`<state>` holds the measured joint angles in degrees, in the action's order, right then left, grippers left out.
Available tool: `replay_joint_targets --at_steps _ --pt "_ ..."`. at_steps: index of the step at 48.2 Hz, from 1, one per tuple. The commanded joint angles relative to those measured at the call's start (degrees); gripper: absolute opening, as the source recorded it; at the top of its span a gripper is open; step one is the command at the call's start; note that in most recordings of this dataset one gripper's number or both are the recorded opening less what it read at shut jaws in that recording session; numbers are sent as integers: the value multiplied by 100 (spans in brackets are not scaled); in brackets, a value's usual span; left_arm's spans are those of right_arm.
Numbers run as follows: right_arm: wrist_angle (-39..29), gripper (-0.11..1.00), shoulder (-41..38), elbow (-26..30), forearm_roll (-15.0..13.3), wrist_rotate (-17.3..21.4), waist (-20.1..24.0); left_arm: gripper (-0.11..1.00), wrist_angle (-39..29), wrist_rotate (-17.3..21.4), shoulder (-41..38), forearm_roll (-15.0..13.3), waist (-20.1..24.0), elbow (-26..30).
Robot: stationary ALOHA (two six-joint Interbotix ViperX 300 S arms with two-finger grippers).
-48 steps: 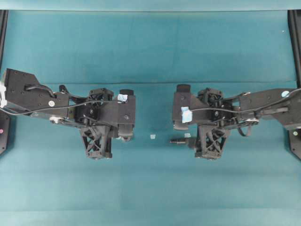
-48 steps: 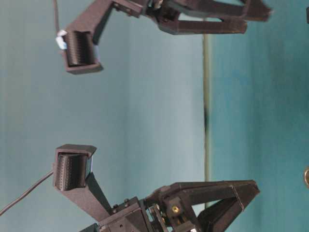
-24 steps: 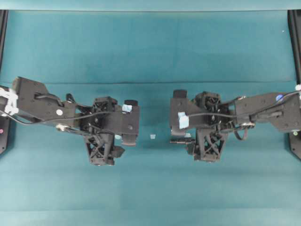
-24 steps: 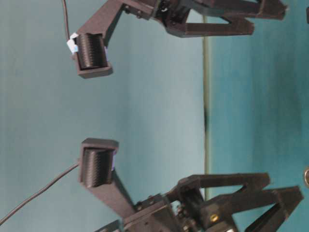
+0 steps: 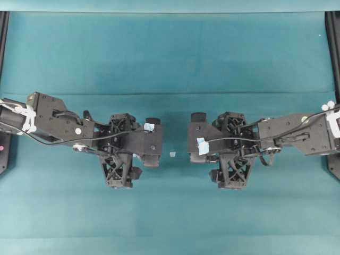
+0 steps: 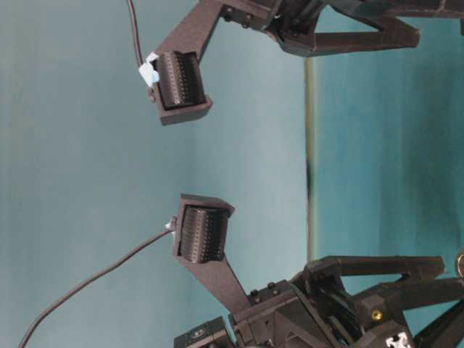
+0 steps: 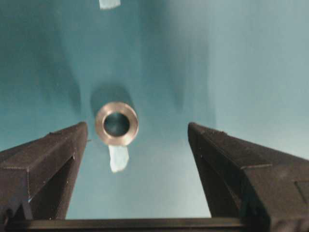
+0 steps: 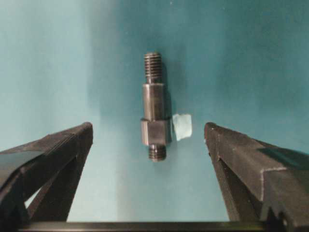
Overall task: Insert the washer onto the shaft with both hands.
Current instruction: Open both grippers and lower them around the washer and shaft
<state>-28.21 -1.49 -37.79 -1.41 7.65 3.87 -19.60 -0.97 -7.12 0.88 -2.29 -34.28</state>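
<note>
The washer (image 7: 116, 123), a brass-grey ring with a dark hole, lies flat on the teal mat. My left gripper (image 7: 137, 128) stands open around it, and the ring sits close to the left finger (image 7: 58, 154) without touching. The shaft (image 8: 154, 113), a stepped dark rod threaded at both ends, lies on the mat between the tips of my open right gripper (image 8: 148, 128), pointing away from the camera. Both sets of jaws hold nothing. From overhead the left gripper (image 5: 120, 146) and the right gripper (image 5: 231, 146) point down, and the arms hide the washer and the shaft.
A white tape scrap (image 5: 172, 154) lies on the mat between the two arms. Another scrap (image 7: 118, 157) touches the washer's near side, and one (image 8: 182, 126) lies beside the shaft's collar. Black frame rails (image 5: 333, 32) run along the mat's side edges.
Both arms have moved inward toward the centre. The left jaws have opened wide. The shaft, seen from overhead a second ago, is now covered by the right arm.
</note>
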Motion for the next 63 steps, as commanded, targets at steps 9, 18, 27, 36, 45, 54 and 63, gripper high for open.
replay_joint_targets --at_steps 9,18,27,36,45,54,63 --pt "97 87 -70 0 -9 -9 9 89 62 26 35 9 167 79" --pt "141 87 -158 -9 -9 -26 -9 89 70 44 26 9 220 79" --pt "255 87 -246 -114 -9 -35 -62 89 70 18 -26 9 202 79" --pt "378 87 -246 -211 -9 -35 -158 89 158 35 -53 9 202 79" --pt "492 87 -255 -229 -9 -62 -308 89 176 18 -97 9 202 70" --pt "527 87 -316 -229 -9 -299 -325 89 176 18 -132 9 202 79" --pt "527 87 -387 -202 -9 -422 -325 89 185 18 -185 9 202 79"
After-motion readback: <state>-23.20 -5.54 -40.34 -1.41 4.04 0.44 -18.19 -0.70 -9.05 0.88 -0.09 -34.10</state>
